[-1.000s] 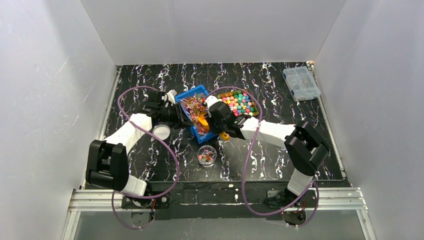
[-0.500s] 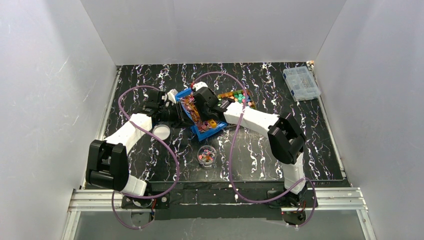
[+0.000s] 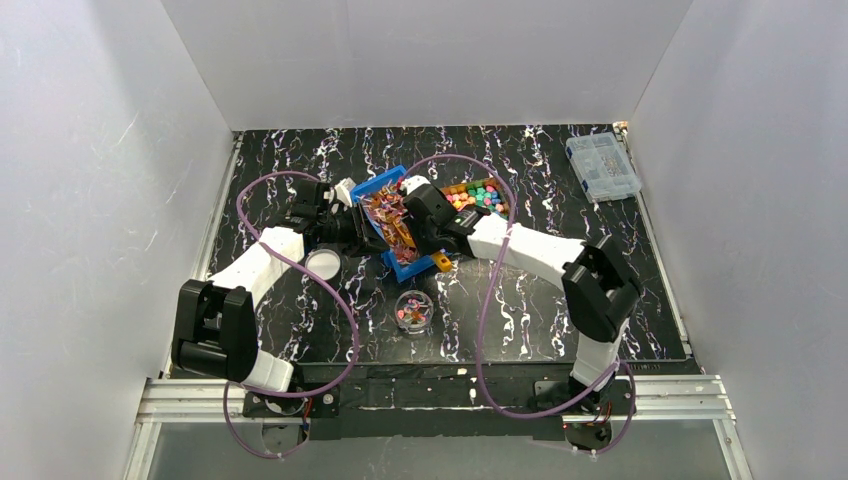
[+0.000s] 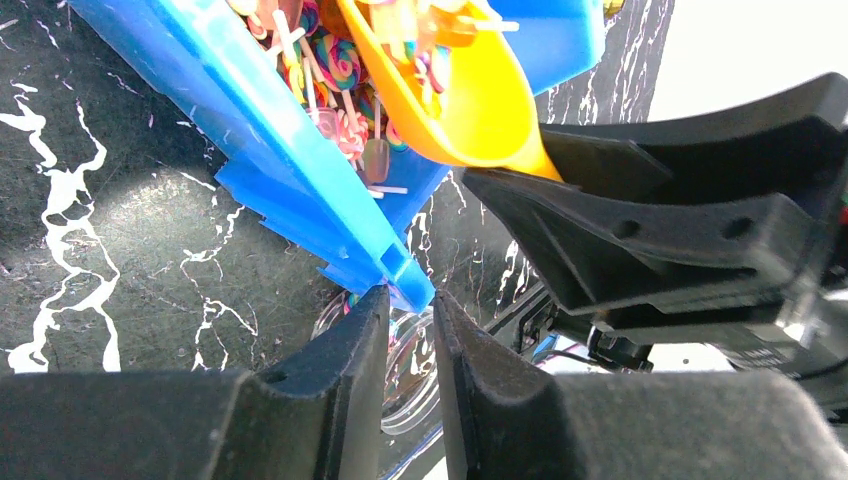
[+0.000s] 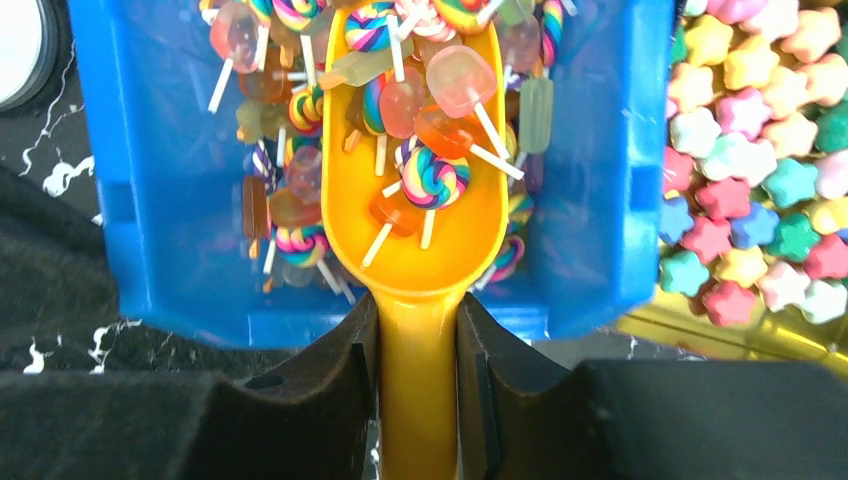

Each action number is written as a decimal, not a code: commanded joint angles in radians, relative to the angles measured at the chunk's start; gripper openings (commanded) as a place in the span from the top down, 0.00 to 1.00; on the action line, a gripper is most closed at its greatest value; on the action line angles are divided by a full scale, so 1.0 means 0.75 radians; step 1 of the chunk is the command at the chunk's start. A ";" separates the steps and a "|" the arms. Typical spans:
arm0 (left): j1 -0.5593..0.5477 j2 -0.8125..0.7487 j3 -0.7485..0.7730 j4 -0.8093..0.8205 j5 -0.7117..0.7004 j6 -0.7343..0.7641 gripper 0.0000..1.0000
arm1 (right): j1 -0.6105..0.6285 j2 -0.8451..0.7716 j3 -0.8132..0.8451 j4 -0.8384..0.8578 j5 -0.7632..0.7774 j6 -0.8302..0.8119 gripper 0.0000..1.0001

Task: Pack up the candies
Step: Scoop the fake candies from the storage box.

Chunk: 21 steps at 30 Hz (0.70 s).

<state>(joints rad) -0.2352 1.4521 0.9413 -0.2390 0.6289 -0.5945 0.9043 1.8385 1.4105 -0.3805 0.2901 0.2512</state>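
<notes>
The candies [image 3: 478,195] are small bright star-like chunky sweets in a yellow tray [image 5: 720,335], right of a blue bin [image 3: 375,184]; they also show in the right wrist view [image 5: 750,150]. The blue bin [image 5: 150,200] holds lollipops on sticks. My right gripper [image 5: 417,320] is shut on the handle of an orange scoop [image 5: 420,230] that lies in the bin with several lollipops in its bowl. My left gripper [image 4: 408,305] is shut on the bin's near corner [image 4: 250,130], left of the scoop [image 4: 480,110]. In the top view the grippers stand left [image 3: 358,228] and right [image 3: 425,235] of the bin.
A small clear round dish [image 3: 414,310] with a few sweets stands in front of the bin. A white lid [image 3: 322,264] lies by the left arm. A clear compartment box [image 3: 602,166] sits at the back right. White walls enclose the dark marbled table.
My right arm pushed the scoop deep into the blue bin, then drew it back a little with lollipops in it. The left gripper stayed at the bin.
</notes>
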 commanded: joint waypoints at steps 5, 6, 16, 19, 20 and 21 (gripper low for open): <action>-0.004 -0.014 0.003 -0.026 0.008 0.023 0.75 | -0.005 -0.108 0.065 -0.154 -0.037 -0.021 0.99; -0.003 -0.016 0.002 -0.028 0.004 0.024 0.74 | -0.006 -0.089 0.099 -0.203 -0.054 -0.026 0.99; -0.004 -0.036 0.002 -0.034 -0.002 0.026 0.62 | 0.005 -0.110 0.163 -0.383 -0.126 -0.087 0.99; -0.003 -0.039 0.002 -0.036 -0.004 0.025 0.57 | 0.005 -0.128 0.154 -0.438 -0.112 -0.092 0.99; -0.002 -0.040 0.003 -0.036 -0.004 0.024 0.56 | 0.006 -0.145 0.133 -0.426 -0.115 -0.096 0.99; -0.004 -0.040 0.003 -0.035 -0.002 0.024 0.55 | 0.008 -0.163 0.120 -0.416 -0.139 -0.097 0.99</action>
<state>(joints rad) -0.2352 1.4517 0.9413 -0.2436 0.6247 -0.5869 0.9047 1.8046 1.5196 -0.6834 0.1959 0.2012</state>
